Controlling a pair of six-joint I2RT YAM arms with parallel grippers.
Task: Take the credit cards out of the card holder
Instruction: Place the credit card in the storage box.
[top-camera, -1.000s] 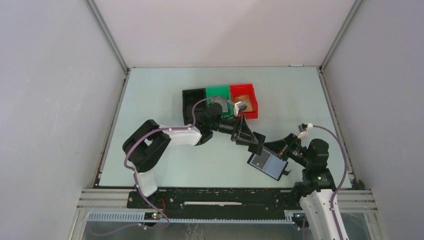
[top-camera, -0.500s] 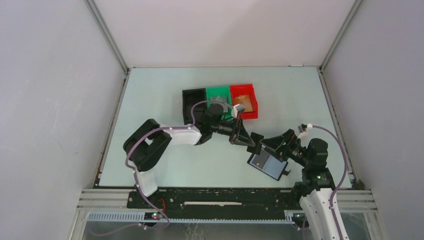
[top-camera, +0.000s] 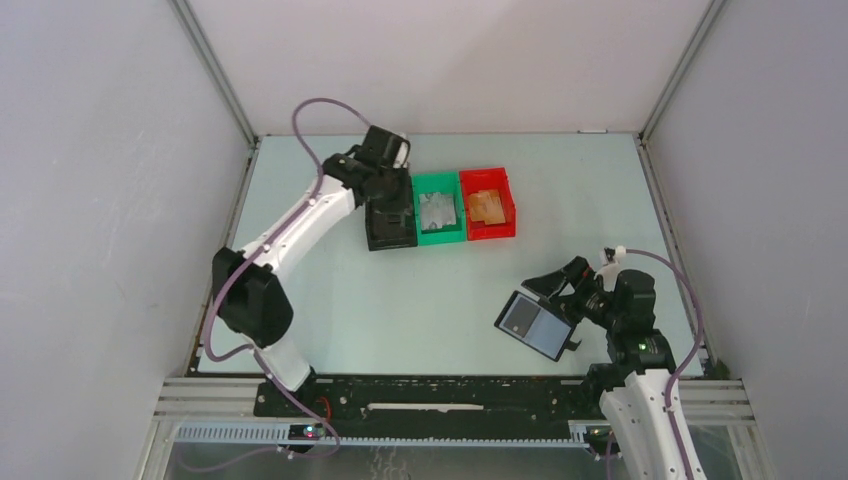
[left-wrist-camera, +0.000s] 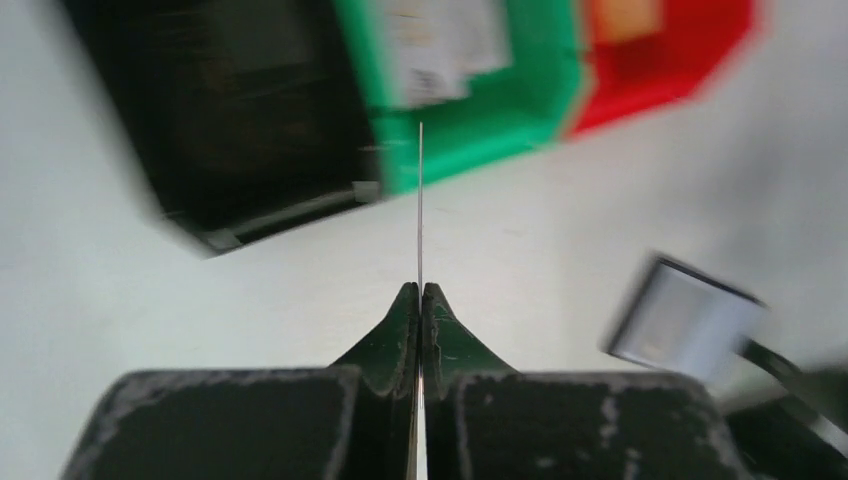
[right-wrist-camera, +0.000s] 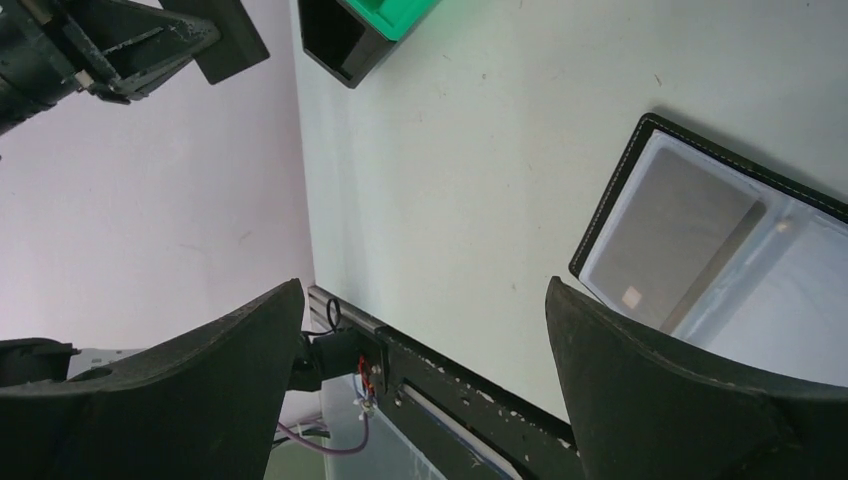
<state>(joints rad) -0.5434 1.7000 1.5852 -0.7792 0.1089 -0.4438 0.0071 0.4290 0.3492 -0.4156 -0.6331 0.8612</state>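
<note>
Top external view: a pale bench (top-camera: 330, 300) with three small bins in a row at mid-depth, black bin (top-camera: 392, 238), green bin (top-camera: 440, 238) and red bin (top-camera: 492, 233), left to right. Grey-silver credit cards (top-camera: 437, 209) lie in the green bin and orange-tan credit cards (top-camera: 488, 206) in the red one, so much of the unloading looks done.

The left arm reaches out to the black bin. Left wrist view: the left hand (left-wrist-camera: 421, 295) is pinched closed on one thin card (left-wrist-camera: 420, 200), seen edge-on as a fine vertical line. Its colour cannot be told. The view is blurred, with the black and green bins beyond the card's tip.

The card holder (top-camera: 535, 325) lies open and flat on the bench at the near right, well apart from the bins. The right hand (top-camera: 562, 287) hovers just beside its far edge. Right wrist view: that hand is spread wide, gripping nothing. The holder's clear pocket shows one grey card (right-wrist-camera: 690, 235) inside. Whether more cards sit beneath it cannot be told.

Judged from this, the task is well along but unfinished. The pinched card needs setting into a bin, and at least the pocketed grey card is left to pull out.
</note>
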